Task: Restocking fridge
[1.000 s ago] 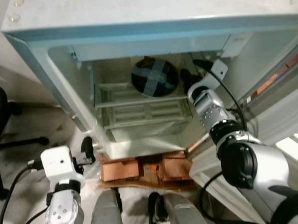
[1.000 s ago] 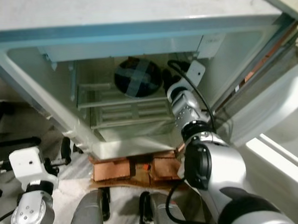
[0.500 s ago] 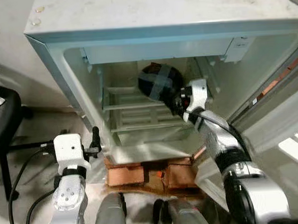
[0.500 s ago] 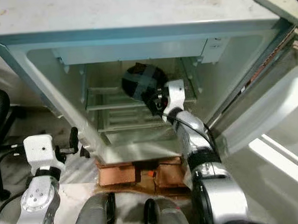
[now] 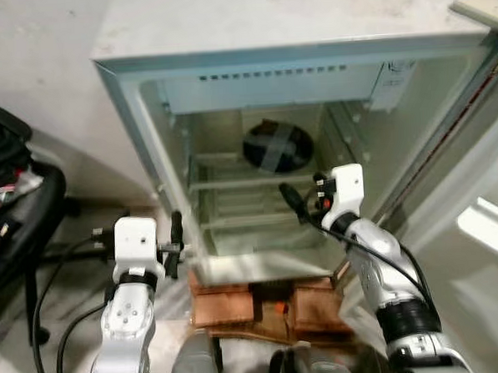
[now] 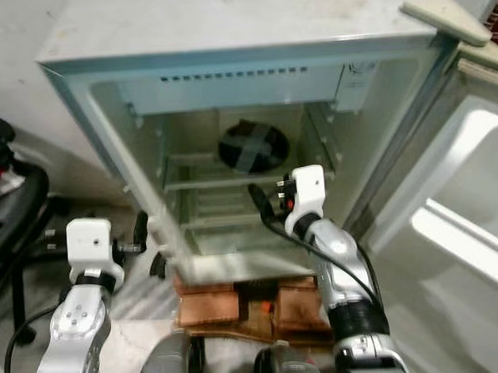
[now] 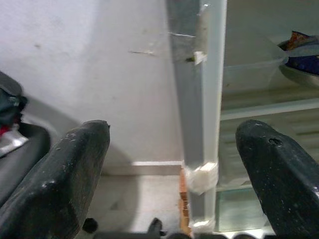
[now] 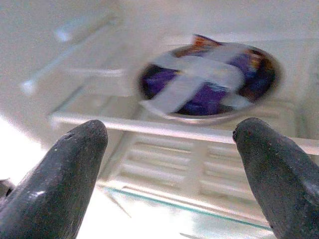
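Observation:
A dark round bowl point(image 5: 278, 146) with a cross of pale tape over its top sits on the upper shelf point(image 5: 232, 185) at the back of the open fridge point(image 5: 249, 36). In the right wrist view the bowl point(image 8: 209, 82) lies ahead, beyond the fingers. My right gripper point(image 5: 290, 201) is open and holds nothing, at the fridge's mouth in front of and below the bowl. My left gripper point(image 5: 176, 239) is open, low at the fridge's left front edge. That wall edge point(image 7: 199, 99) stands between the left fingers point(image 7: 60, 174).
The fridge door point(image 6: 456, 226) hangs open on the right. A black chair point(image 5: 16, 207) with cables stands on the left. Brown blocks point(image 5: 263, 301) prop up the fridge's base. A lower wire shelf point(image 5: 234, 221) and a glass shelf lie below the bowl.
The camera has pulled back from the fridge. My right gripper has drawn back from beside the bowl to the fridge's mouth. The bowl stays on the shelf.

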`<state>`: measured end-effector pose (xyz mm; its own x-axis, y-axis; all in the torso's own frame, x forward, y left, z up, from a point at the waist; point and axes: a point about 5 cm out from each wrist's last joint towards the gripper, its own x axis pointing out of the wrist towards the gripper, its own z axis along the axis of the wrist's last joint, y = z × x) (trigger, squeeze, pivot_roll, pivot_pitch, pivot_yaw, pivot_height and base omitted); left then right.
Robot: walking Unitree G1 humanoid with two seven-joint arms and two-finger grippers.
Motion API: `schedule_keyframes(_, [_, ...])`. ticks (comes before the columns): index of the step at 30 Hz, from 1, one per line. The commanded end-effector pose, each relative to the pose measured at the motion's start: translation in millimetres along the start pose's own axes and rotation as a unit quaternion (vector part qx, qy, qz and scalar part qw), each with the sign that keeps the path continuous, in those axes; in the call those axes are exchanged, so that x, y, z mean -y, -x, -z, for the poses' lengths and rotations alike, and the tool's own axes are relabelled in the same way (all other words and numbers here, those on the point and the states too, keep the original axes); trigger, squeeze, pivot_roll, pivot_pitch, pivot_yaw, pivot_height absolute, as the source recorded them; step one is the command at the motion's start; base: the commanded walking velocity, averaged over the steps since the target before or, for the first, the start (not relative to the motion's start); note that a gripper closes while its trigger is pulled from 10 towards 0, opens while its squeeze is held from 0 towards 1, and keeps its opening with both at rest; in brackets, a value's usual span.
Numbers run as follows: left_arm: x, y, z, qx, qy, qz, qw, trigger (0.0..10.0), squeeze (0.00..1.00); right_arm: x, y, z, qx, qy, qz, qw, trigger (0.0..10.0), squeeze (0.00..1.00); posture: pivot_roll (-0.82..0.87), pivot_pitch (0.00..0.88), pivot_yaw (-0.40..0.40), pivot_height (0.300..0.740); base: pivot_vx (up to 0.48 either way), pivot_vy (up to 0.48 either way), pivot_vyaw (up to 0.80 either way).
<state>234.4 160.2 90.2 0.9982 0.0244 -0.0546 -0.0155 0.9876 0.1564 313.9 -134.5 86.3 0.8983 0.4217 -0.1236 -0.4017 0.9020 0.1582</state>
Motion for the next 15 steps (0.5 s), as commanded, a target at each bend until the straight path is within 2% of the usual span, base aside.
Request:
schedule_keyframes(1, [-0.5,-0.2,1,-0.002,-0.003,-0.005,1.0,10.0,0.0,-0.2,0.4,-4,-0.002,0.01,-0.005,1.0,10.0,0.0,0.15,0.073,-0.006,0.74,-0.322,0.0,0.0])
schedule_keyframes(6, [-4.1,-0.5,1,0.0,-0.003,-0.022,1.0,10.0,0.0,5.3,-1.9,-14,-0.005,0.02,-0.006,1.0,10.0,0.0,0.16,0.08,-0.022,0.74,-0.329,0.0,0.0])
schedule_keyframes(11, [-5.0,-1.8,7,-0.005,-0.009,-0.029,1.0,10.0,0.0,2.8,-4.1,-17,0.007,0.041,0.015,0.999,10.0,0.0,0.16,0.065,-0.016,0.74,-0.319,0.0,0.0])
schedule_keyframes(15, [-7.4,-5.9,8,-0.004,-0.012,-0.03,0.999,10.0,0.0,-1.2,-2.1,-14,0.016,0.03,0.039,0.999,10.0,0.0,0.15,0.055,-0.016,0.74,-0.312,0.0,0.0])
